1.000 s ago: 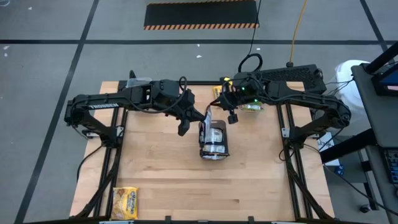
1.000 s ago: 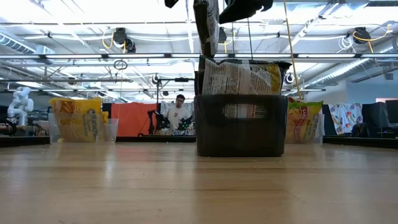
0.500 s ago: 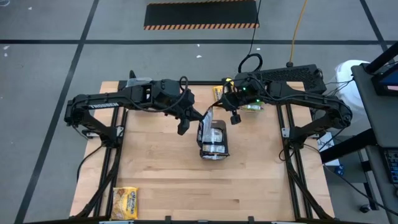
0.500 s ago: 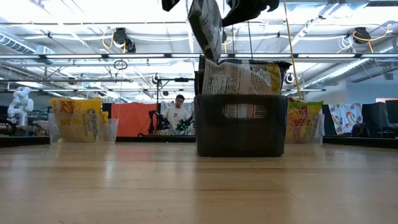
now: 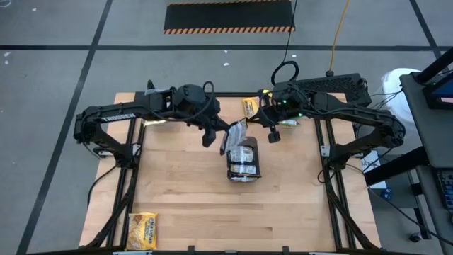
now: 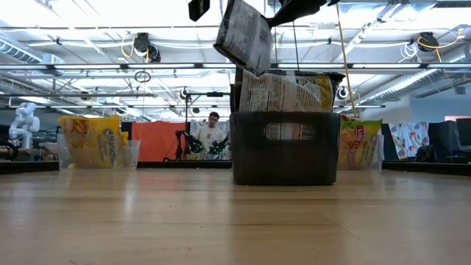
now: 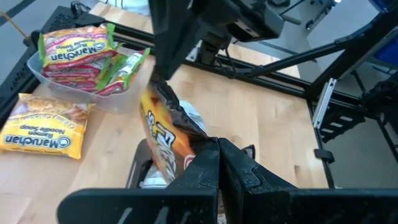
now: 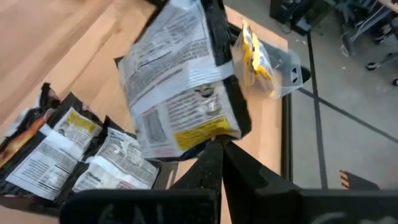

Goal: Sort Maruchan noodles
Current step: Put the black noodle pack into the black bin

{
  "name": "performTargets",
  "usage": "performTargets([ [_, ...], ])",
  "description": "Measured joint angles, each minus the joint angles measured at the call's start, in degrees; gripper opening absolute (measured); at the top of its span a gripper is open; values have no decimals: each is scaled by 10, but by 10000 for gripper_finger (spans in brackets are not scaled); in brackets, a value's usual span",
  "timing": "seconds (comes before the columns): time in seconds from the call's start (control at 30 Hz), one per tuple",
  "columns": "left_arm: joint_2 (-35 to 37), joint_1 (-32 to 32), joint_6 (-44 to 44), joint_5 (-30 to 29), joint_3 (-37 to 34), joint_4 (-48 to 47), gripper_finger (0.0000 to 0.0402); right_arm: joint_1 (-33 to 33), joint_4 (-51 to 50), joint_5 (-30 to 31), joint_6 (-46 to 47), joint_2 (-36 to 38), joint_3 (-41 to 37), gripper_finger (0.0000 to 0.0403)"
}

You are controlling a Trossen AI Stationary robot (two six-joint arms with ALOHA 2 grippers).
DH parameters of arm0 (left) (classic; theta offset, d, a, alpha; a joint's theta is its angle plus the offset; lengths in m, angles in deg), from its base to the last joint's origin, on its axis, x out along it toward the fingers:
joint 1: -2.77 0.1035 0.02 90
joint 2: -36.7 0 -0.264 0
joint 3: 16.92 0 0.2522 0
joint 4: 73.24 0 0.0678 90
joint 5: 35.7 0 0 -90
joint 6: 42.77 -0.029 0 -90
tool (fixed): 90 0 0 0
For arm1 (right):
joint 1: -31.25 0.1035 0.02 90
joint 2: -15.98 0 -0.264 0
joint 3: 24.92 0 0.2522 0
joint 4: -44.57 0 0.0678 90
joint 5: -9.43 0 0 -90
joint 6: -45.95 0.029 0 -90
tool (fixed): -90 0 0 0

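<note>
A dark brown and orange Maruchan packet (image 5: 233, 136) hangs slanted in the air above the dark grey tray (image 5: 243, 170), between my two grippers. Its white printed back shows in the low view (image 6: 246, 33). My left gripper (image 7: 217, 152) is shut on one end and my right gripper (image 8: 217, 152) on the other corner of the same end. Several more dark packets (image 8: 81, 155) stand upright in the tray. Green-edged packets (image 7: 78, 53) lie in a clear tub. One yellow packet (image 7: 43, 127) lies flat beside that tub. My left gripper pinches the packet's end seam (image 7: 198, 142) between both fingers, coming from the table's left. The packet is lifted clear and stretches away toward the other gripper. My right gripper pinches the other corner of the same dark end seam (image 8: 217, 132) between both fingers, coming from the table's right. The packet slants, clear of the tray.
A clear tub with yellow packets (image 6: 94, 143) stands at the table's far left edge, and the tub of green-edged packets (image 6: 359, 143) at the far right. Another yellow packet (image 5: 143, 228) lies at the near left corner. Bare wood lies near and to the left of the tray.
The packet hung edge-on from my left gripper over the tray. It has turned and tipped, so its broad face now shows and it slants between both grippers. My right gripper has shifted slightly toward the table's right, my left slightly toward the far edge.
</note>
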Motion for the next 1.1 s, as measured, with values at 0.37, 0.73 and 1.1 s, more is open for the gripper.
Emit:
performTargets([
  [0.37,-20,15,-13,0,0,-11,0,6,-35,0,15,3,0,0],
  [0.73,-72,17,-55,0,0,-24,0,6,-63,0,29,3,0,0],
  [1.1,-71,22,-69,-23,0,-29,0,6,-77,-2,45,3,-9,0],
])
